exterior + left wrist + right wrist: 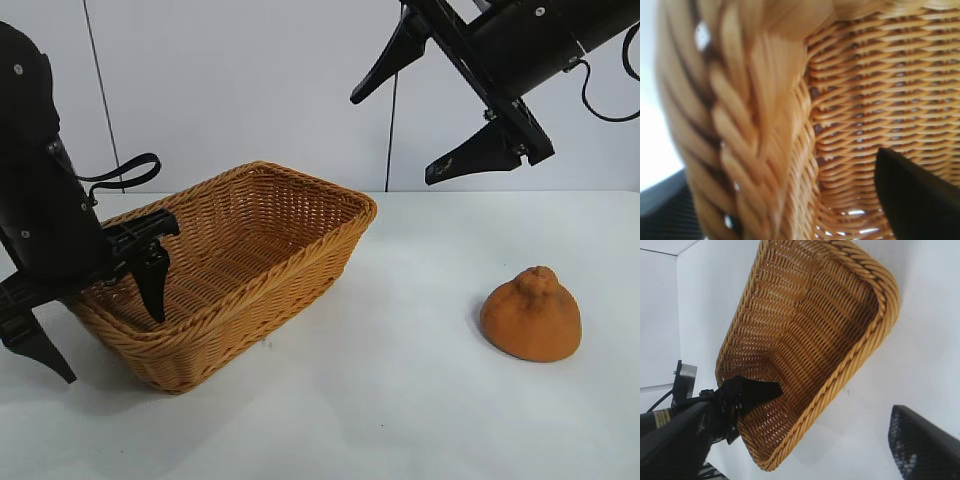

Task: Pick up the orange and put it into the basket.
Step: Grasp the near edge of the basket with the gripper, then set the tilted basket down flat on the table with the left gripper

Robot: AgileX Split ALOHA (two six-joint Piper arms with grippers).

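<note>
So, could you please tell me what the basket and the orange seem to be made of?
The basket looks like woven wicker or rattan, tan-brown with a slight sheen: interlaced strands and a braided rim show. It could be synthetic. The orange has matte, dimpled skin with a bumpy knob on top; whether it is real fruit or a replica cannot be told.

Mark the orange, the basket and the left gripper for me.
orange (pixel 531 318), exterior view, middle of its dimpled skin.
basket (pixel 300 262), exterior view, bare outer side wall.
left gripper (pixel 100 315), exterior view, midway between its fingertips, which straddle the basket's near-left rim.
</note>
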